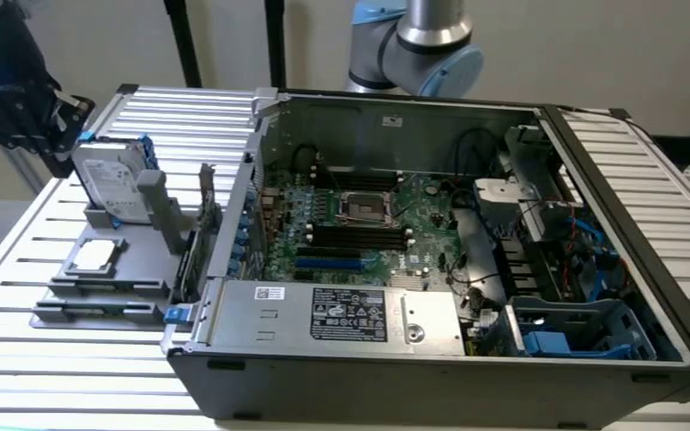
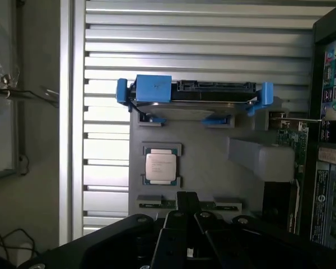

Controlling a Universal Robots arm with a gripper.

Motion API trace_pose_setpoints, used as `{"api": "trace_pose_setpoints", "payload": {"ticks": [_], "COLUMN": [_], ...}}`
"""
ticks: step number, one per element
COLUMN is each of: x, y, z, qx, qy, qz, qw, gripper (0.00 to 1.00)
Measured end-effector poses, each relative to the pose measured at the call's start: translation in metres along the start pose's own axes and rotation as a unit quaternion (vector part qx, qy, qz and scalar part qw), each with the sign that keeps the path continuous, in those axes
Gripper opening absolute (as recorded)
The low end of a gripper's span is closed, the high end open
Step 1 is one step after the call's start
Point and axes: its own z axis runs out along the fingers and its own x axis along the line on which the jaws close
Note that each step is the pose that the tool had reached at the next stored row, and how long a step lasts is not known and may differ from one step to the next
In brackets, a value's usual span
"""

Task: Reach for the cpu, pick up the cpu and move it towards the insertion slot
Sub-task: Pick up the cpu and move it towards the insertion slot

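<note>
The cpu [image 1: 96, 256] [image 2: 160, 167] is a small silvery square chip with a pale rim. It lies flat in a holder on the grey fixture plate [image 1: 129, 235] at the exterior view's left, outside the computer case. The insertion slot [image 1: 361, 206], a shiny metal frame with a dark centre, sits on the green board inside the open case. My gripper [image 1: 22, 112] [image 2: 187, 203] hangs at the exterior view's far left, high above the slatted table and well apart from the cpu. Its black fingers look shut with nothing between them.
An upright silver hard drive [image 1: 115, 184] [image 2: 193, 92] with blue frame stands on the fixture just beyond the cpu. The open case [image 1: 441, 359] fills the table's middle and right, with long black memory slots [image 1: 358, 235] beside the socket. A grey block [image 2: 263, 157] stands near the case wall.
</note>
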Motion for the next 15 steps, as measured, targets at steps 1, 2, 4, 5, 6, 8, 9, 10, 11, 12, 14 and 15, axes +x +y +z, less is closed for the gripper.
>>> {"api": "trace_pose_setpoints", "payload": {"ticks": [1,2,4,5,6,8,9,10,11,12,14,15], "x": [0.003,0.006,0.013,0.015,0.016,0.017,0.017,0.017,0.017,0.017,0.017,0.017], "y": [0.0015,0.0028,0.0047,0.0052,0.0054,0.0059,0.0058,0.0058,0.0058,0.0059,0.0059,0.0059], "z": [0.0002,0.0005,0.0009,0.0010,0.0011,0.0012,0.0011,0.0011,0.0012,0.0012,0.0012,0.0012], "qx": [0.0000,0.0000,0.0000,0.0000,0.0000,0.0000,0.0000,0.0000,-0.0001,0.0000,0.0000,-0.0001], "qy": [0.0000,0.0000,0.0000,0.0000,0.0000,0.0000,0.0000,0.0000,0.0000,0.0000,-0.0001,0.0000], "qz": [0.000,0.000,0.000,0.000,0.000,0.000,0.000,0.000,0.000,0.000,0.000,0.000], "qw": [1.0000,1.0000,1.0000,1.0000,1.0000,1.0000,1.0000,1.0000,1.0000,1.0000,1.0000,1.0000], "gripper": [0.11,0.11,0.11,0.11,0.11,0.11,0.11,0.11,0.11,0.11,0.12,0.18]}}
